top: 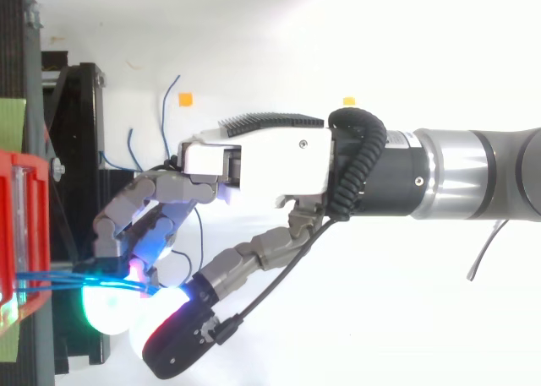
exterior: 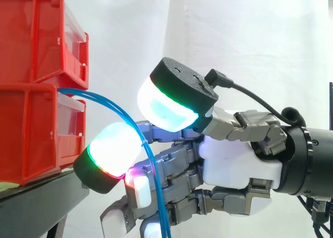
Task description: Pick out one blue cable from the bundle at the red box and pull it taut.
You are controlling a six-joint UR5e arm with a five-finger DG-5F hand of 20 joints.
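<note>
Two red bins are stacked at the left, the upper one [exterior: 31, 35] on the lower one [exterior: 36, 134]. Thin blue cables [exterior: 112, 103] leave the gap between them, arc rightward and drop down through my hand [exterior: 234, 160]. My fingers are curled, and the strands hang loose in front of a green-rimmed white pad [exterior: 112, 154] and a magenta-lit pad [exterior: 136, 183]. The thumb's cyan-white pad [exterior: 166, 105] sits above the cables. From above, the blue cables [top: 51, 278] stretch from the red bin [top: 21, 200] to the curled fingers [top: 127, 234] of my hand [top: 254, 162].
The bins rest on a black stand [exterior: 41, 196], close to my fingertips. A white curtain hangs behind. In the top view, loose blue cable ends [top: 169, 95] lie on the white surface near an orange marker [top: 184, 100]; another marker [top: 348, 101] lies further right.
</note>
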